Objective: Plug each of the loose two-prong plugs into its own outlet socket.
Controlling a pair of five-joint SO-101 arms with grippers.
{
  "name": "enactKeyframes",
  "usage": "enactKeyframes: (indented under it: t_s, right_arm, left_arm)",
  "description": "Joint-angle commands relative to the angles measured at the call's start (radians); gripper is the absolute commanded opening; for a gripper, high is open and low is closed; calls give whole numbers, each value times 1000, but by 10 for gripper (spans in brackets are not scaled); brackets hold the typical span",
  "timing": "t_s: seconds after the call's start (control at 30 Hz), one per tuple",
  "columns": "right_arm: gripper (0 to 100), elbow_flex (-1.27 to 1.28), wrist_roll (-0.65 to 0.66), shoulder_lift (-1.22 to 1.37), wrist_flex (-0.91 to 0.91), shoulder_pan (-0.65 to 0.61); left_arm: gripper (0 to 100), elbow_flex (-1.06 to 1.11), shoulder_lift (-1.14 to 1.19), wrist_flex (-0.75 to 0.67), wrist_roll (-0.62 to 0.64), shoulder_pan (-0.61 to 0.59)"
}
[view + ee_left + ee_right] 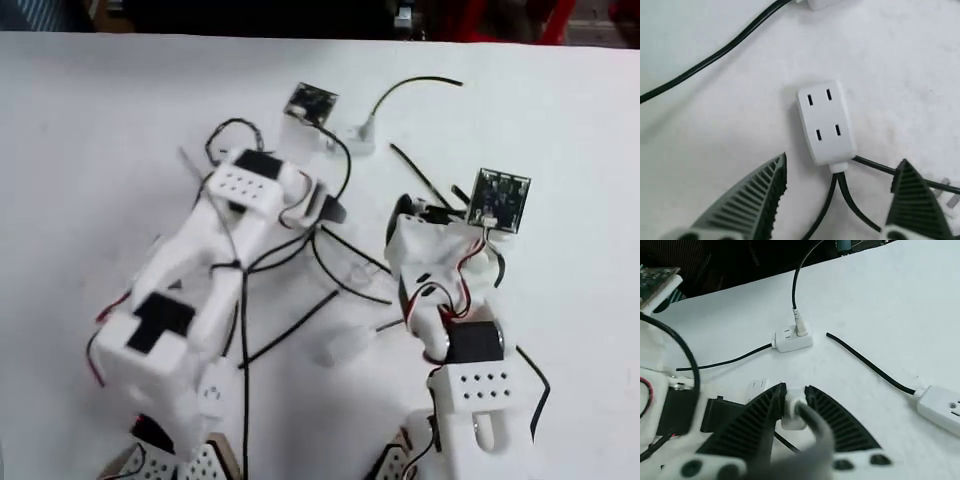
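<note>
We are looking down on a white counter (pixel 90 120) where both arms are standing among loose black cords (pixel 243 340). The right claw (pixel 795 390) is clenched on a white plug (pixel 792 415), pinching it between its two ribbed fingers, and the plug's grey cord (pixel 815 432) is trailing back over the claw. Beyond it, a white outlet (pixel 790 340) is lying on the counter with another plug (pixel 801 329) already sitting in one of its sockets, and that plug's cord is rising away toward the far edge. A second outlet (pixel 939 407) is lying well apart to the side, on the end of a black cord (pixel 870 367). A third white block (pixel 757 386) is peeking out just behind one finger of the right claw. The left claw (pixel 842 162) is hanging released, its fingers spread wide, over a two-socket outlet (pixel 826 122) that is lying face up with all four slots showing. That outlet's own cord is running out between the fingers. A pair of metal prongs (pixel 946 192) is showing faintly beside one finger. From above, a small green board (pixel 500 198) is showing next to the right arm.
</note>
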Motion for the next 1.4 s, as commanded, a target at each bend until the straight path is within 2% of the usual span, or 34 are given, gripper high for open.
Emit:
enactKeyframes:
  t_s: [0.0, 0.23, 0.37, 0.57, 0.7, 0.9, 1.1, 1.27, 1.37]
  right_arm:
    - [15, -11, -9, -5, -21, 10]
    - [15, -11, -9, -5, -19, 13]
    - [16, -11, -9, -5, -18, 15]
    - [16, -11, -9, -5, -18, 15]
    - [16, -11, -9, -5, -18, 15]
    - [16, -11, -5, -5, -18, 15]
    - [16, -11, -3, -5, -18, 12]
    - [16, -11, 0, -5, -16, 8]
    - [16, -11, 20, -5, -2, 8]
  left_arm:
    - [290, -172, 130, -14, 3, 8]
    - [247, -293, 282, -12, 3, 5]
    - [188, -308, 302, -11, -12, 7]
    - [127, -308, 286, 35, -272, 4]
    - [129, -305, 219, 112, -368, -7]
    - [132, -299, 143, 222, -600, -45]
    - [153, -267, 147, 227, -744, -122]
    - [286, -232, 142, 206, -686, -148]
    - [298, -244, 133, 232, -671, -154]
